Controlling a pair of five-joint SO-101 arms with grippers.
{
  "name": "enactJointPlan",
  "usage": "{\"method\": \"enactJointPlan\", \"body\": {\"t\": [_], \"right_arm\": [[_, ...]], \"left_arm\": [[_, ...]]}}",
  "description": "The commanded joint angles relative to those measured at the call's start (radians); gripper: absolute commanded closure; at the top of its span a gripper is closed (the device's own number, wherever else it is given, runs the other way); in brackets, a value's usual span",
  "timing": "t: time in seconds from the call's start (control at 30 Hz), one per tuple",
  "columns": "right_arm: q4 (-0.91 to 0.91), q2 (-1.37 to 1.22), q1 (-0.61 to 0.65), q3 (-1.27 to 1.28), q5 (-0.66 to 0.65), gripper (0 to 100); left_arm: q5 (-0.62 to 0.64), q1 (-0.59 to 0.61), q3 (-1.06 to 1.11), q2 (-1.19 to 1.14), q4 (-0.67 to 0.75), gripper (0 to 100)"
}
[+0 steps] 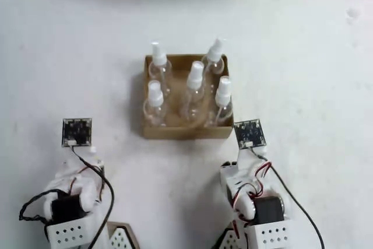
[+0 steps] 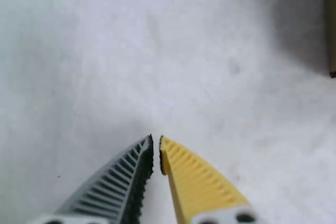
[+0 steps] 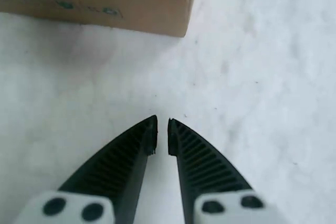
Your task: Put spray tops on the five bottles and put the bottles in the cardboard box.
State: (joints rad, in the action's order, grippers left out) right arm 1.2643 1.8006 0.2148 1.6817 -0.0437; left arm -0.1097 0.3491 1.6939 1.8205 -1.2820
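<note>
All five bottles [image 1: 192,100], spray tops [image 1: 195,69] fitted, stand upright inside the cardboard box [image 1: 186,131] mid-tabletop [image 1: 303,56], while the left gripper [image 2: 156,153] and right gripper [image 3: 162,135] sit toward the arms' edge, jaws slightly open on nothing.

The brown cardboard box [image 1: 185,131] is matt paperboard with a dull, slightly fibrous face. The five clear plastic bottles [image 1: 156,112] inside it are glossy and see-through, and their white plastic spray tops [image 1: 155,93] look smooth. The white table [image 1: 303,56] is matt and faintly mottled. The left gripper [image 2: 156,148] is ribbed plastic, grey and yellow, with toothed edges. The right gripper [image 3: 162,129] is ribbed matt black plastic.
</note>
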Motion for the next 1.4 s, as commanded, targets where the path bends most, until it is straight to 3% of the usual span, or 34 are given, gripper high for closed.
{"method": "enactJointPlan", "body": {"t": [0.0,0.13,0.33,1.37], "right_arm": [[0.004,0.005,-0.007,0.009,-0.011,97.9],[0.004,0.005,-0.008,0.009,-0.012,97.9],[0.004,0.005,-0.008,0.009,-0.012,97.9],[0.004,0.005,-0.008,0.009,-0.012,97.8]], "left_arm": [[0.009,0.015,-0.002,0.008,-0.006,97],[0.011,0.001,-0.002,0.008,-0.006,97],[0.011,-0.124,-0.002,0.008,-0.006,97],[0.011,-0.122,-0.002,0.008,-0.006,97]]}}
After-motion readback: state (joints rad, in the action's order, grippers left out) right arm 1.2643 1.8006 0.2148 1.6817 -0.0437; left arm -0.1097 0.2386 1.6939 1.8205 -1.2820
